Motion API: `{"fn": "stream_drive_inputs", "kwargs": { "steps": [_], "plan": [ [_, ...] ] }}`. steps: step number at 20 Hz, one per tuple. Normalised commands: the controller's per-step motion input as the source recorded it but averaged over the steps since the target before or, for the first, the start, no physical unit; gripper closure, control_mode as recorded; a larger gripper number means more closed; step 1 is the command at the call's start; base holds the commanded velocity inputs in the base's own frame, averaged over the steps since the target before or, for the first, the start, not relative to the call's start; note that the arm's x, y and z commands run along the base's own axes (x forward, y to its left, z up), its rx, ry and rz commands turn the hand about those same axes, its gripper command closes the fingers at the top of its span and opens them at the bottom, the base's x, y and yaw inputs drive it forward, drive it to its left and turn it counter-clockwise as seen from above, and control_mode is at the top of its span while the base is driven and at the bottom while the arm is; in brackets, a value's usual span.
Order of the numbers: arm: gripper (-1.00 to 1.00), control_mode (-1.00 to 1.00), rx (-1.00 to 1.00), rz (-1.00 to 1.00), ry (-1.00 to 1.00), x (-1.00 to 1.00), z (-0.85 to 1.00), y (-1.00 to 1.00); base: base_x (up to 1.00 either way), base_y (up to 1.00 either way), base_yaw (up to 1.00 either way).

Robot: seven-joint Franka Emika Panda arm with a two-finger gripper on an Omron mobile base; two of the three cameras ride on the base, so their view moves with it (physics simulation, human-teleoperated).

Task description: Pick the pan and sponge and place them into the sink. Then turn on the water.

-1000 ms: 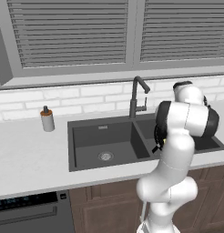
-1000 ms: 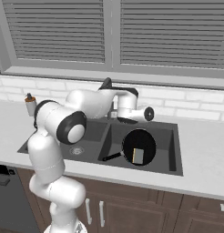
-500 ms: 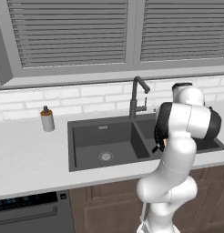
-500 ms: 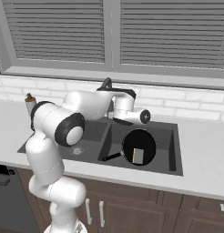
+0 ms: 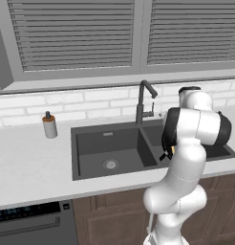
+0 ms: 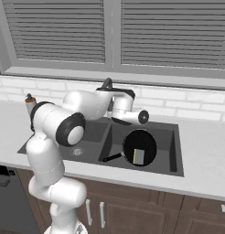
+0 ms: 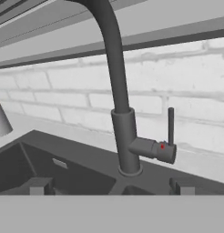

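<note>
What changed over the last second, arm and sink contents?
The gripper edged toward the faucet, now facing its side lever with jaws open and empty. Nothing was grasped or released. The pan with the sponge on it stayed put in the sink; no water is running. The bottle on the counter is unmoved.

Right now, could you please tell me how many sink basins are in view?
2: the left basin sits under the faucet's left side, and the right basin holds the pan.
</note>
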Motion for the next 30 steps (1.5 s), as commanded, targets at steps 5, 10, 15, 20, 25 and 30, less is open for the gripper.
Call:
{"fn": "stream_drive_inputs", "kwargs": {
  "steps": [5, 10, 15, 20, 25, 30],
  "plan": [
    [-1.0, -1.0, 0.0, 0.0, -0.02, 0.07, 0.0, 0.0, 0.0, 0.0, 0.0],
    [-1.0, -1.0, 0.0, 0.0, -0.01, 0.04, 0.0, 0.0, 0.0, 0.0, 0.0],
    [-1.0, -1.0, 0.0, 0.0, 0.0, 0.1, 0.0, 0.0, 0.0, 0.0, 0.0],
    [-1.0, -1.0, 0.0, 0.0, 0.0, 0.16, 0.0, 0.0, 0.0, 0.0, 0.0],
    [-1.0, -1.0, 0.0, 0.0, 0.0, 0.12, 0.0, 0.0, 0.0, 0.0, 0.0],
    [-1.0, -1.0, 0.0, 0.0, 0.0, 0.16, 0.0, 0.0, 0.0, 0.0, 0.0]
  ]
}}
